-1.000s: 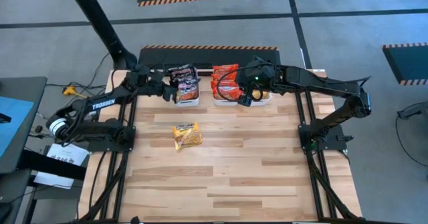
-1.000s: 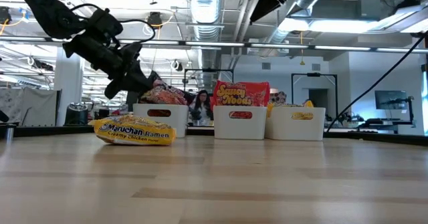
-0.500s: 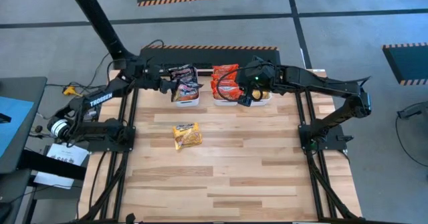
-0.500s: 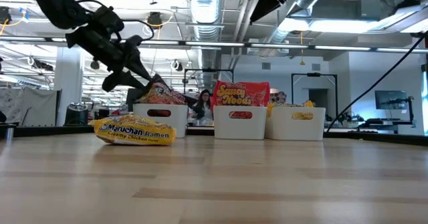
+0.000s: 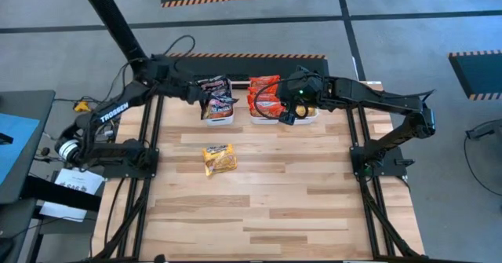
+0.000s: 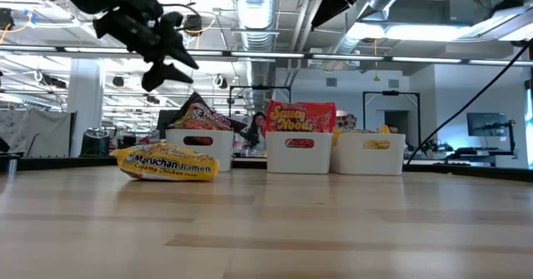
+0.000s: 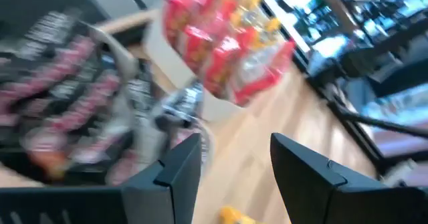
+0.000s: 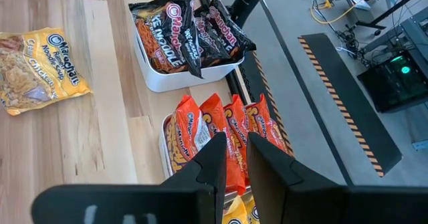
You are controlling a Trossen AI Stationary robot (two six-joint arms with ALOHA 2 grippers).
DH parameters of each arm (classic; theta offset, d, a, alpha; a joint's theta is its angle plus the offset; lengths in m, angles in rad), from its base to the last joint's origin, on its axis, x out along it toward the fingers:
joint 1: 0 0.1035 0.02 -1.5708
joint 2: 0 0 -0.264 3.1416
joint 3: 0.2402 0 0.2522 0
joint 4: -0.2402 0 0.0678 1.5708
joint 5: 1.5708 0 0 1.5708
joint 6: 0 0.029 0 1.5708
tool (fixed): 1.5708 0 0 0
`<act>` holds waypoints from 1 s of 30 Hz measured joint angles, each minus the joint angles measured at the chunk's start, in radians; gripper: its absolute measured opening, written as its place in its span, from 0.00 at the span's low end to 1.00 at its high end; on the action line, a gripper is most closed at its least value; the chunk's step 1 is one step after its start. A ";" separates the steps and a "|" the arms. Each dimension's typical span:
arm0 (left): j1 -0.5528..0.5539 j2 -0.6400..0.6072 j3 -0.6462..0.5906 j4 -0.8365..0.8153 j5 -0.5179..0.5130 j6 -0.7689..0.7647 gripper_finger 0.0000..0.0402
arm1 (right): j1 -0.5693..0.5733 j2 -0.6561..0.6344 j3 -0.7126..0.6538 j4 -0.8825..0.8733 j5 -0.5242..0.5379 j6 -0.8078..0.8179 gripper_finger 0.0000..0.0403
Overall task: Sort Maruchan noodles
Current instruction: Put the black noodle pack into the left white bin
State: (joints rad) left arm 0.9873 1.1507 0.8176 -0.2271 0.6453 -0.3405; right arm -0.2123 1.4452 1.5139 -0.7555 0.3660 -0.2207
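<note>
Since a second ago: left gripper (image 6: 171, 56) lifted off the dark-packet bin (image 5: 219, 115), jaws released, empty.
Remaining: yellow packet (image 5: 220, 159) on table (image 5: 274, 208).
Right gripper (image 5: 289, 106): over bins; jaws nearly closed, empty.

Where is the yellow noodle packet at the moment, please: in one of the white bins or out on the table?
Out. The yellow packet lies flat on the table, in front of the bins, untouched.

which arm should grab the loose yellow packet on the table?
Left, probably. Its gripper is open and empty beside the dark-packet bin, nearer the yellow packet. The right gripper hangs over the red-packet bin, farther off.
</note>
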 joint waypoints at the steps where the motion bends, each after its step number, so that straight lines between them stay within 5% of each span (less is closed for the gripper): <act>1: -0.019 0.000 0.004 -0.006 0.003 -0.003 0.41 | 0.000 0.000 0.000 0.000 0.000 0.000 0.21; 11: -0.209 0.057 -0.003 -0.133 -0.145 -0.010 0.41 | 0.000 0.000 0.000 0.000 0.000 0.002 0.21; 21: -0.236 0.193 -0.003 -0.137 -0.349 -0.012 0.41 | 0.000 0.000 0.000 0.000 0.000 -0.001 0.21; 30: -0.201 0.321 -0.001 -0.146 -0.236 0.033 0.41 | 0.000 0.000 0.000 0.000 0.000 0.000 0.21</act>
State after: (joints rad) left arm 0.7860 1.4720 0.8169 -0.3728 0.4098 -0.3077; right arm -0.2123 1.4452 1.5139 -0.7555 0.3660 -0.2207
